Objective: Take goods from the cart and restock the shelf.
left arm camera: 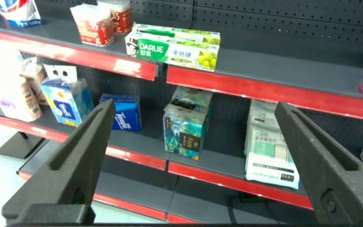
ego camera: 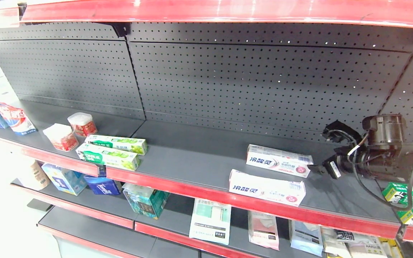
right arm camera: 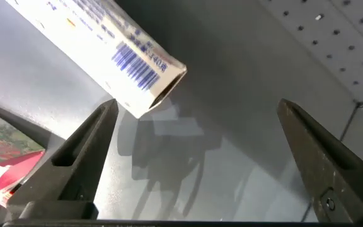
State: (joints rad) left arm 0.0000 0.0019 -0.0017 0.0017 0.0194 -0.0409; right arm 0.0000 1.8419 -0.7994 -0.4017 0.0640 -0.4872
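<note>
— Dark grey pegboard backs a grey metal shelf (ego camera: 199, 154) with a red front lip. What lies on it?

— Right of the middle, a long white cardboard toothpaste box (ego camera: 278, 160) lies flat toward the back. A second white toothpaste box (ego camera: 266, 187) lies flat near the lip, and the two are apart.

— And the right gripper?

— The right gripper (right arm camera: 197, 110) hangs low over the shelf, just beside the barcode end of the rear white box. Its black fingers are spread wide and empty. I cannot tell whether a fingertip touches the box.

— The left one?

— The left gripper (left arm camera: 194, 110) is spread and empty too. It sits out in front of the lower shelves, facing a teal printed carton (left arm camera: 184, 126) and a white flat pouch (left arm camera: 270, 151).

— What is farther left on the upper shelf?

— Two green-and-white toothpaste boxes (ego camera: 108, 156) lie side by side at the lip. Two small white tubs with red labels (ego camera: 61, 137) stand near them on the left. Blue-and-red pouches (ego camera: 13, 116) are at the far end.
</note>
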